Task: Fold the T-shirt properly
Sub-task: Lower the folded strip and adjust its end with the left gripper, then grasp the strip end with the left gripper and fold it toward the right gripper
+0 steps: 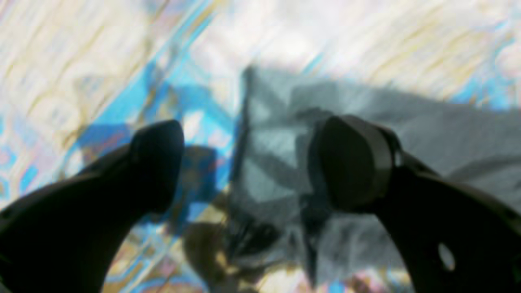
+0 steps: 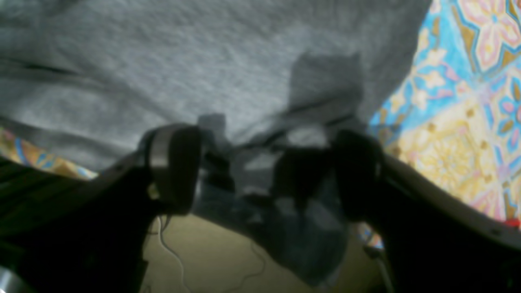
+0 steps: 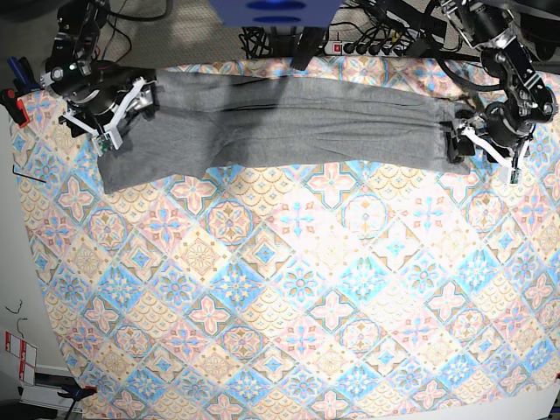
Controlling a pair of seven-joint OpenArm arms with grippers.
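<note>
The heather-grey T-shirt [image 3: 289, 122] lies stretched in a long band across the far side of the table, its lower left part hanging wider. My right gripper [image 3: 131, 112] is at the shirt's left end. In the right wrist view its fingers [image 2: 175, 167] stand wide apart, open, with bunched grey fabric [image 2: 293, 191] between them under the flat shirt body [image 2: 203, 61]. My left gripper [image 3: 457, 143] is at the shirt's right end. The blurred left wrist view shows that gripper [image 1: 252, 162] open, the shirt's edge [image 1: 268, 154] lying below the gap.
A patterned pastel tablecloth [image 3: 289, 289] covers the whole table. Cables and a power strip [image 3: 376, 44] run behind the far edge. Bare floor with a thin cable [image 2: 211, 252] shows past the table edge below my right gripper. A small red object [image 3: 9, 103] sits off the left edge.
</note>
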